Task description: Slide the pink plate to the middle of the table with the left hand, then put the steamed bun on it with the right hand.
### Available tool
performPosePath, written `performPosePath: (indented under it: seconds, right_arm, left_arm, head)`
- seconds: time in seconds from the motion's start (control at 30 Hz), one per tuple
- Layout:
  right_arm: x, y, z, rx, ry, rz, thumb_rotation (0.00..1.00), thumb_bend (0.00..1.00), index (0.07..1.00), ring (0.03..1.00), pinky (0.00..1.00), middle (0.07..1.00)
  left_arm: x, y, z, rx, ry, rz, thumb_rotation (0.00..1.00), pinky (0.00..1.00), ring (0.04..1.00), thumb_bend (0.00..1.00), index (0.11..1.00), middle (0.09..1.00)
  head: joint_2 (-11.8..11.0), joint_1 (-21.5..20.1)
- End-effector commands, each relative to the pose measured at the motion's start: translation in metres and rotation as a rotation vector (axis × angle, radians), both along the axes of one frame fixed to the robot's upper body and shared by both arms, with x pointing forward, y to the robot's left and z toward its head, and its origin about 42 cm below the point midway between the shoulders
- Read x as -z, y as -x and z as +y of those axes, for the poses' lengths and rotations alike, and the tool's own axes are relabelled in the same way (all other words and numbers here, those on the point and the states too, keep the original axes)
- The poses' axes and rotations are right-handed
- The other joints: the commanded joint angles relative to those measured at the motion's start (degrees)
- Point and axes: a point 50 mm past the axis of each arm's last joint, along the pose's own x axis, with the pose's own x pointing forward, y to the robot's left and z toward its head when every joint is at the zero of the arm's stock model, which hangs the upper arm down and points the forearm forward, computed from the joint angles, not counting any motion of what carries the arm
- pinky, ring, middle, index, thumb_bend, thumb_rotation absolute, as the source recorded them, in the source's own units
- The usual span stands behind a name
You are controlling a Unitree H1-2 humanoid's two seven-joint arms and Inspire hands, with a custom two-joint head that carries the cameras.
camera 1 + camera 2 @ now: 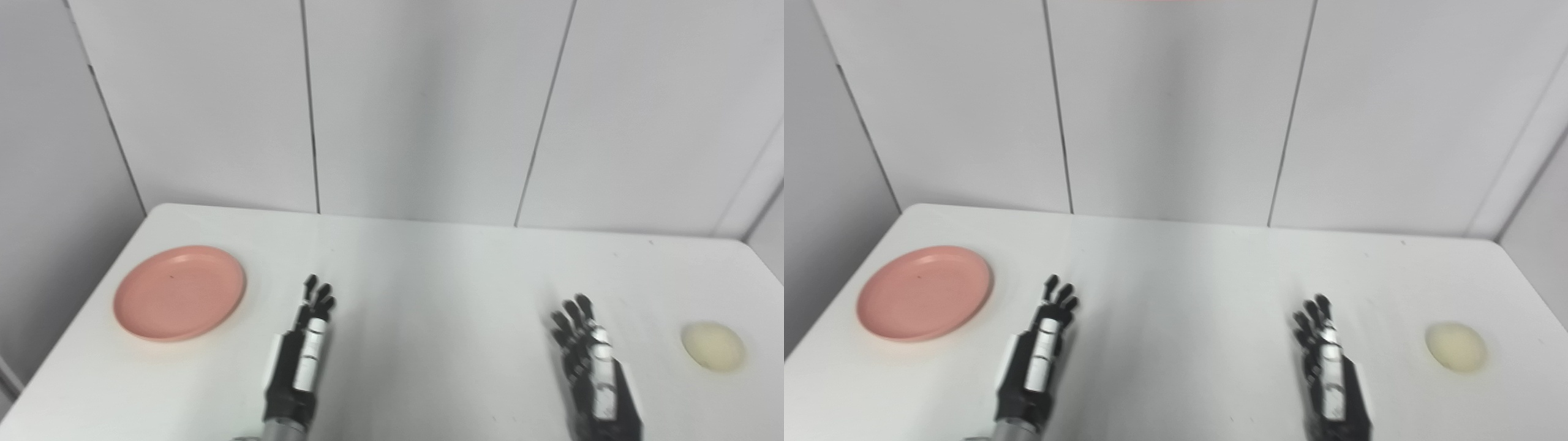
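A pink plate (179,292) lies empty on the left side of the white table (429,275). A pale cream steamed bun (713,346) sits near the table's right edge. My left hand (304,343) is open, fingers stretched forward, over the table to the right of the plate and apart from it. My right hand (589,358) is open, fingers pointing forward, left of the bun and apart from it. Neither hand holds anything.
A white panelled wall (392,110) stands right behind the table's far edge. The table's left edge runs close beside the plate, and its right edge is near the bun.
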Motion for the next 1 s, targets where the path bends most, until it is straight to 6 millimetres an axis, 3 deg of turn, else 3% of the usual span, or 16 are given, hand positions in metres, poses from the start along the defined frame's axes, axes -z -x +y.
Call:
performPosePath:
  seconds: [0.0, 0.63, 0.77, 0.97]
  right_arm:
    - [0.031, 0.017, -0.013, 0.023, -0.001, 0.080, 1.00, 0.57, 0.995, 0.964, 1.00, 0.982]
    - [0.032, 0.014, -0.005, 0.030, -0.006, 0.085, 1.00, 0.59, 0.968, 0.952, 0.99, 0.966]
    - [0.032, 0.012, -0.001, 0.031, -0.023, 0.082, 1.00, 0.59, 0.957, 0.947, 0.98, 0.959]
    - [0.031, 0.014, 0.003, 0.043, -0.024, 0.065, 1.00, 0.58, 0.926, 0.905, 0.92, 0.919]
  left_arm:
    - [0.005, 0.002, -0.006, -0.011, 0.004, -0.021, 0.92, 0.98, 0.956, 0.51, 1.000, 0.974]
    - [0.005, -0.002, -0.001, -0.033, 0.000, -0.038, 0.94, 0.98, 0.950, 0.51, 1.000, 0.963]
    - [-0.013, -0.015, 0.001, -0.044, 0.027, -0.072, 0.95, 0.96, 0.942, 0.51, 1.000, 0.945]
    - [-0.060, -0.042, 0.006, -0.059, 0.023, -0.199, 0.92, 0.90, 0.892, 0.71, 0.914, 0.905]
  head:
    - [-0.06, 0.09]
    - [-0.50, -1.41]
    - [-0.45, -2.47]
    - [-0.47, -3.30]
